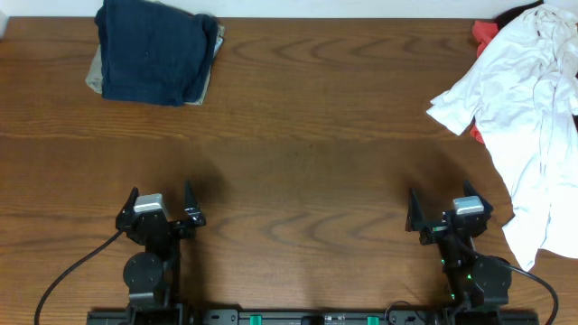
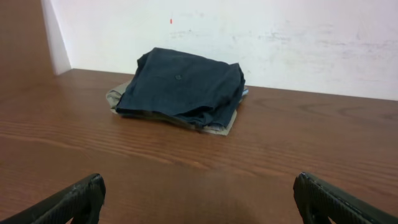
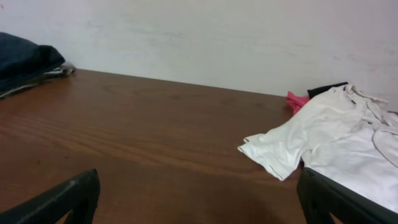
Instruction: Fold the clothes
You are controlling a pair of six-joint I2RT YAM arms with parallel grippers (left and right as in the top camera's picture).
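A crumpled white T-shirt [image 1: 528, 117] lies at the right side of the table, over a red garment [image 1: 485, 34] and a black one [image 1: 515, 13]. It also shows in the right wrist view [image 3: 336, 143]. A folded navy garment [image 1: 155, 50] sits on a tan one [image 1: 95, 77] at the far left, and shows in the left wrist view [image 2: 183, 84]. My left gripper [image 1: 161, 203] and right gripper [image 1: 449, 212] are open and empty near the front edge. Their fingers show in the left wrist view [image 2: 199, 199] and the right wrist view [image 3: 199, 196].
The brown wooden table [image 1: 307, 135] stretches between the two piles. A white wall [image 2: 280, 37] stands behind the table's far edge. The white shirt runs past the overhead view's right edge.
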